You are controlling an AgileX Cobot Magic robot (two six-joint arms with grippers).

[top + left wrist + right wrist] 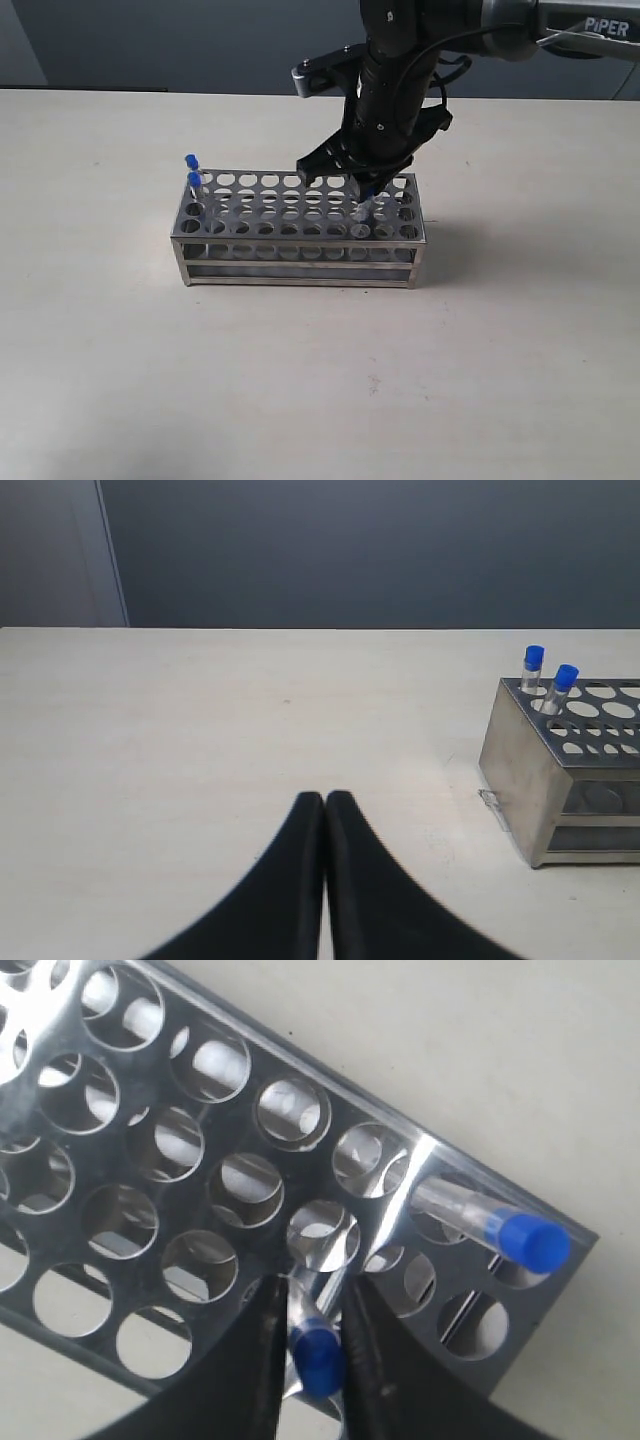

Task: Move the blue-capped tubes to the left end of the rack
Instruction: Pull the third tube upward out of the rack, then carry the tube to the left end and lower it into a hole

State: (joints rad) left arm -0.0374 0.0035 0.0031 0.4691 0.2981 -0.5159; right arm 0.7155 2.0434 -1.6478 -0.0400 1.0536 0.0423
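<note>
Rack: your rectangular shiny steel test-tube rack (pixel 300 255) stands on the pale beige counter (pixel 100 350). Its top plate is perforated with rows of round holes.
Left-end tubes: two slim clear plastic tubes with bright blue caps sit in holes at the rack's left end. The rear left tube (pixel 190 161) is just behind the front left tube (pixel 194 180), and both lean a little.
Right arm: your black right gripper (pixel 362 192) points down over the rack's right end, and its fingers reach the top plate.
Right jaws: they are clamped on a third slim clear blue-capped tube, the gripped tube (pixel 318 1358). One black finger presses each side at the cap. The tube is tilted, with its lower part in a hole near the right end.
Corner tube: a fourth blue-capped tube (pixel 520 1235) leans in a hole at the rack's right-end corner, just beside the gripped tube and clear of the fingers.
Left arm: your black left gripper (pixel 325 815) sits low over bare counter, well apart from the rack's left end.
Left jaws: they are pressed together with nothing between them.
</note>
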